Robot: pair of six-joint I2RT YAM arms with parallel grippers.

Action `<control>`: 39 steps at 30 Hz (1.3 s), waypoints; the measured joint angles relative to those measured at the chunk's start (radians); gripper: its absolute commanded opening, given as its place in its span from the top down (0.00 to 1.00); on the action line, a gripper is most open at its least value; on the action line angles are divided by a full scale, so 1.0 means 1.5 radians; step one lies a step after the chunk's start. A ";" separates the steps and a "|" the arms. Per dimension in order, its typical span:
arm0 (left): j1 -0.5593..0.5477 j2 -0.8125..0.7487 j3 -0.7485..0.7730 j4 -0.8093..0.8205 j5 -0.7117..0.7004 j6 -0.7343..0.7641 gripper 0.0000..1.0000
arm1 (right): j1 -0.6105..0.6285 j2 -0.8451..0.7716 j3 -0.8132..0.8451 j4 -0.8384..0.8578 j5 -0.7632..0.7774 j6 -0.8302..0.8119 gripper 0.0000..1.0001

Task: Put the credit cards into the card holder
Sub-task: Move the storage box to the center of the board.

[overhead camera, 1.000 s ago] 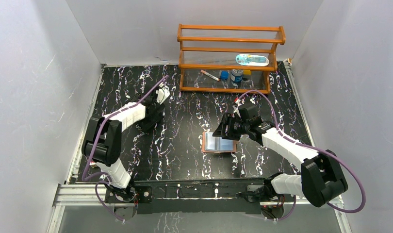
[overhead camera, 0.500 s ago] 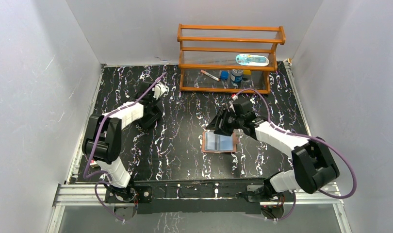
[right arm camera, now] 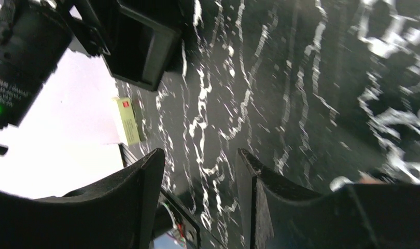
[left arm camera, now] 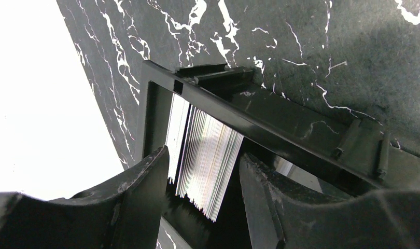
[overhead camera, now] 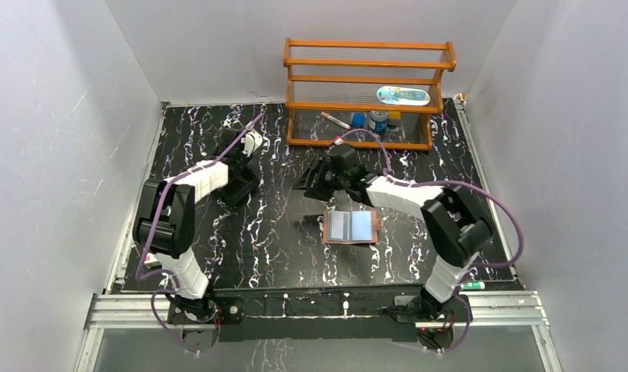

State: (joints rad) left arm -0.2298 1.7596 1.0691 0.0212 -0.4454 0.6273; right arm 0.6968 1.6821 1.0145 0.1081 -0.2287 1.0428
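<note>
The tan card holder lies open on the marble table with pale blue-grey credit cards in its pockets. My left gripper is open over the black tray. In the left wrist view its fingers straddle a stack of upright credit cards in that tray, with gaps on both sides. My right gripper is open and empty. It hovers above bare table to the upper left of the card holder, pointing toward the tray. The right wrist view is motion-blurred.
A wooden rack at the back holds a marker, small bottles and a pale tube. A pen-like object lies by the front right rail. The left arm's wrist is close to the right gripper. White walls enclose the table.
My right gripper has swung left and away from above the card holder, toward the tray. The card holder is now uncovered. The left gripper has barely moved.
</note>
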 measured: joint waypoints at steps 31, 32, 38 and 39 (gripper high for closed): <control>0.018 0.000 0.015 -0.003 0.018 -0.006 0.51 | 0.139 0.427 0.430 0.102 0.170 0.198 0.44; 0.018 0.000 0.015 -0.003 0.018 -0.006 0.51 | 0.140 0.429 0.439 0.090 0.175 0.199 0.44; 0.019 0.000 0.015 -0.005 0.018 -0.006 0.53 | 0.155 0.433 0.483 0.014 0.226 0.204 0.44; 0.019 0.000 0.015 -0.005 0.018 -0.006 0.53 | 0.160 0.433 0.491 -0.003 0.238 0.203 0.44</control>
State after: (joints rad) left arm -0.2016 1.7596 1.0912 0.0135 -0.4179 0.6189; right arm 0.9375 2.3318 1.7515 0.1043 0.1284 1.3468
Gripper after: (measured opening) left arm 0.481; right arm 0.565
